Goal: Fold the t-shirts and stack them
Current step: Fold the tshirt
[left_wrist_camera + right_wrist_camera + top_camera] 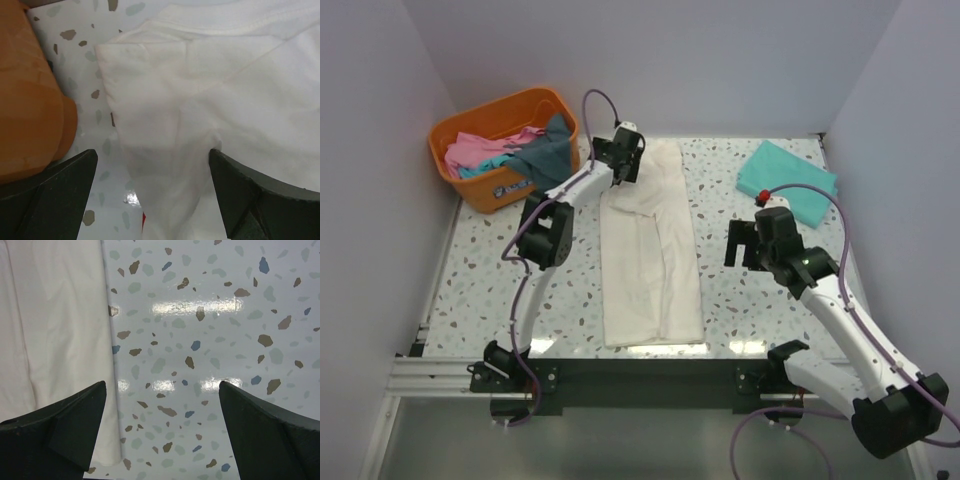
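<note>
A cream-white t-shirt [650, 250] lies in the middle of the table, folded lengthwise into a long strip. My left gripper [624, 165] is open over its far left corner. In the left wrist view the gripper [153, 155] straddles a folded sleeve of the shirt [200, 90], and a sliver of red print [144, 220] shows under the cloth edge. My right gripper [748, 246] is open and empty over bare table to the right of the shirt. In its wrist view the gripper [162, 385] has the shirt's right edge [55, 330] at its left. A folded teal-green t-shirt [786, 180] lies at the back right.
An orange plastic basket [470, 120] stands at the back left, holding pink [480, 150] and dark grey-blue [548, 150] tees. Its wall [25, 100] is close to my left gripper's left finger. White walls enclose the speckled table [480, 270] on three sides.
</note>
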